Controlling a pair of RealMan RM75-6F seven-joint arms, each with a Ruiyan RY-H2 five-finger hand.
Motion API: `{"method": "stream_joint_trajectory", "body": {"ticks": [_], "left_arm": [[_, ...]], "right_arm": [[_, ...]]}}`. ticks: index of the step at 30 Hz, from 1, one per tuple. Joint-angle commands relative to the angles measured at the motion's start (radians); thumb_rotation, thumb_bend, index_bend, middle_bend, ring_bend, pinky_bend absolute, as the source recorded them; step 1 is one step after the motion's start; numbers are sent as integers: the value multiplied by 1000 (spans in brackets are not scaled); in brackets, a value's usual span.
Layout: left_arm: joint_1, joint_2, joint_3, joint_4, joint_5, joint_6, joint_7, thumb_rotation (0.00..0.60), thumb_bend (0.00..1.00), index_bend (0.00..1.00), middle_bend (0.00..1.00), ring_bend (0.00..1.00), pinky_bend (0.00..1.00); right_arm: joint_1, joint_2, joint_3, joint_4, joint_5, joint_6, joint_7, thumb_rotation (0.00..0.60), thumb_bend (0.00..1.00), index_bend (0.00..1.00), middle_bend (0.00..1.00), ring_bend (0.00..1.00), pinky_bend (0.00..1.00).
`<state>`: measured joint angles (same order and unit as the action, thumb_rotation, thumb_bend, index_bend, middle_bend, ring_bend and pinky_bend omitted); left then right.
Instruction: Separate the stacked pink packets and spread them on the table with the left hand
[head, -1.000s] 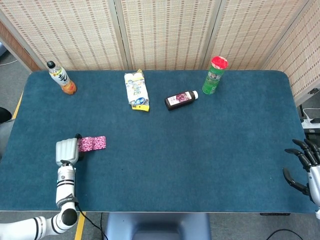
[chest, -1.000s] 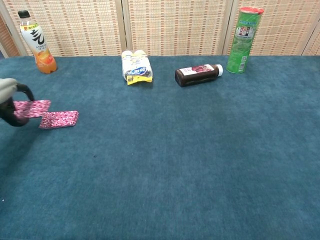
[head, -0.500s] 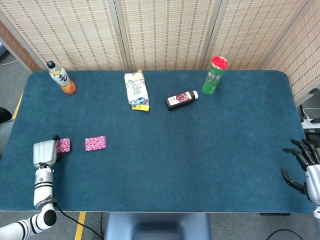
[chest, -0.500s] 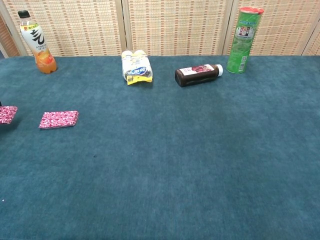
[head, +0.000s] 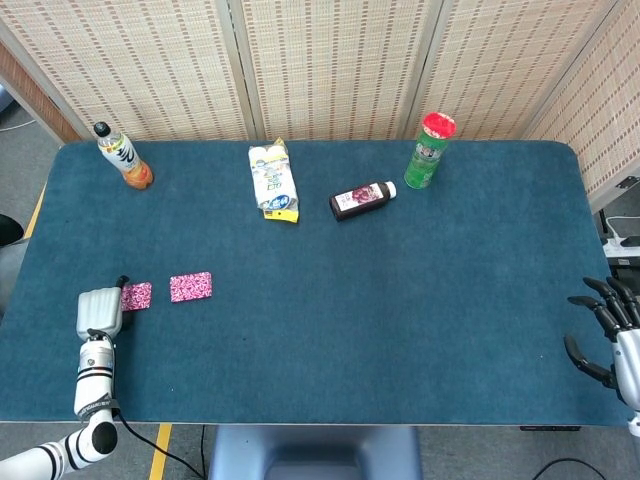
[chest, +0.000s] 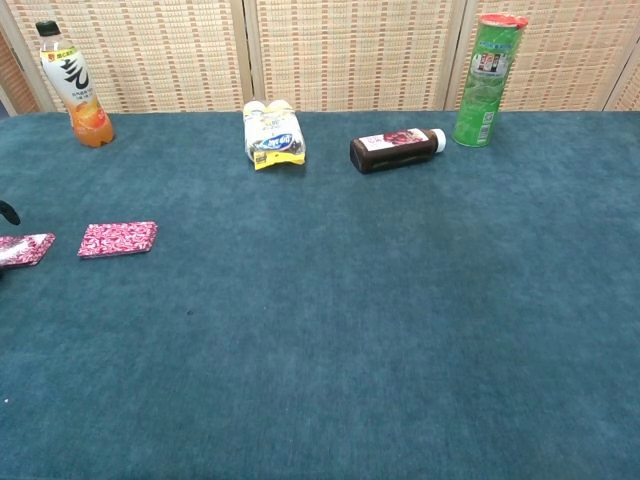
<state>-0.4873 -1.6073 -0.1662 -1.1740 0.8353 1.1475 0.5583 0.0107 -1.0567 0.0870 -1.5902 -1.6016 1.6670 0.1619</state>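
Two pink patterned packets lie apart at the table's left. One pink packet lies flat and free on the blue cloth. The other pink packet lies on the table, just left of the first, its left end beside my open left hand. The chest view shows only a dark fingertip of that hand at the left edge. My right hand hangs off the table's right front corner with fingers spread and nothing in it.
Along the back stand an orange drink bottle, a white and yellow snack pack, a dark bottle lying on its side and a green can with a red lid. The table's front edge is close to my left hand.
My left hand pulled one packet off the other, carried it left, then came slightly back right and down. The other packet stayed put. The right hand barely moved.
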Motion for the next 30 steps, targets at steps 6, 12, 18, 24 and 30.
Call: {"method": "stream_joint_trajectory", "body": {"ticks": [6,12,18,24,30], "left_arm": [[-11,39,-37,-142,23,47,26,600,309,196,1000,1000,1000],[-51,11,-62,-237,-7,58,103,600,309,212,1000,1000,1000],[-92,-52,-74,-227,-55,49,164,600,309,214,1000,1000,1000],[-118,-97,-81,-202,-92,47,199,600,308,214,1000,1000,1000],[-136,-125,-87,-167,-102,61,219,600,299,224,1000,1000,1000]], "right_arm": [[1,-1,-1,1,-3,-2,-1,600,309,313,152,92,565],[1,1,-1,0,-1,-2,0,600,309,313,152,93,565],[0,6,-1,-1,0,-2,9,600,309,313,152,93,565],[0,10,-1,-1,1,-3,17,600,310,313,152,93,565],[0,11,-1,-2,2,-5,18,600,309,313,152,93,565]]}}
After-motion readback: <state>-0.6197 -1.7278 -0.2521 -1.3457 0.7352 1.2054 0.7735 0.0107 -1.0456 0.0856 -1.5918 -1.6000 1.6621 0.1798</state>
